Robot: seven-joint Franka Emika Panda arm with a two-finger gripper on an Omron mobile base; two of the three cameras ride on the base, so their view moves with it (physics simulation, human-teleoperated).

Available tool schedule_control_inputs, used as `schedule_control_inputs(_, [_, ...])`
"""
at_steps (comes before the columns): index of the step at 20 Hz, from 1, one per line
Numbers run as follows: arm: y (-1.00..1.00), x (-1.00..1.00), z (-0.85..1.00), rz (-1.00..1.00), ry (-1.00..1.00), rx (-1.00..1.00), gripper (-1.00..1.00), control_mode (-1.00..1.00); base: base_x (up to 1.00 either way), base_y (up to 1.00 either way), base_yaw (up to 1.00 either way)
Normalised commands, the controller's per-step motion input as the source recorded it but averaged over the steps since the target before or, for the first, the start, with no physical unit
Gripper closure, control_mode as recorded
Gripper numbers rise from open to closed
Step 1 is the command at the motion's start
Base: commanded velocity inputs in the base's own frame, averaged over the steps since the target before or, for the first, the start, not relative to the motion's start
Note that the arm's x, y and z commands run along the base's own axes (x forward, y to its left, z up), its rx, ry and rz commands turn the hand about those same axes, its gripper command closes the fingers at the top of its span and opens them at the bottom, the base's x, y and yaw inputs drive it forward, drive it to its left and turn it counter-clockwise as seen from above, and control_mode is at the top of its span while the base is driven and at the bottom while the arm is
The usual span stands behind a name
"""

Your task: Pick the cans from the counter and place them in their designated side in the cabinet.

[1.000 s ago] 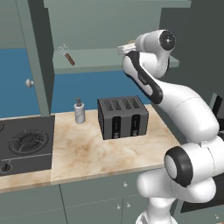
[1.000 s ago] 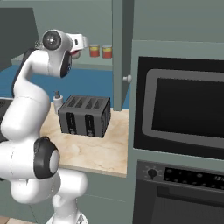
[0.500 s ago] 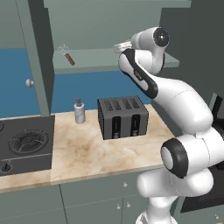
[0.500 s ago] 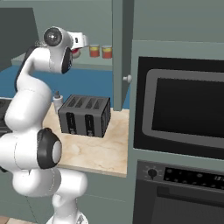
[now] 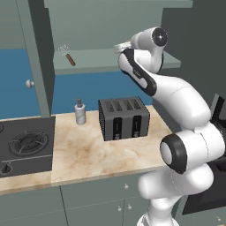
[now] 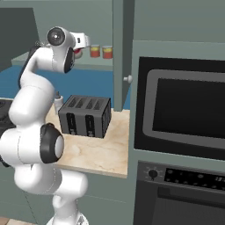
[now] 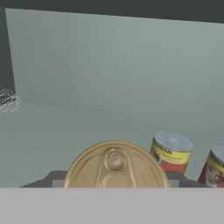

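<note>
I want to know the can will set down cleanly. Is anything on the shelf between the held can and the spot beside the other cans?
Nothing visible blocks it. The gripper holds a gold-topped can over bare shelf board. The two shelved cans stand off to one side; the whisk lies far to the other.
</note>
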Motion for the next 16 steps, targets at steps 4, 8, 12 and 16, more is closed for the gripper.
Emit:
schedule_control_inputs(4, [0.00,0.20,-0.05,0.00,0.00,0.00,1.00,-1.00,0.00,0.00,0.00])
schedule_control_inputs(8, [-0.02,0.28,-0.01,0.00,0.00,0.00,1.00,-1.00,0.00,0.00,0.00])
schedule_control_inputs(12, [-0.05,0.33,0.00,0.00,0.00,0.00,1.00,-1.00,0.00,0.00,0.00])
schedule_control_inputs(16, [-0.07,0.30,-0.02,0.00,0.00,0.00,1.00,-1.00,0.00,0.00,0.00])
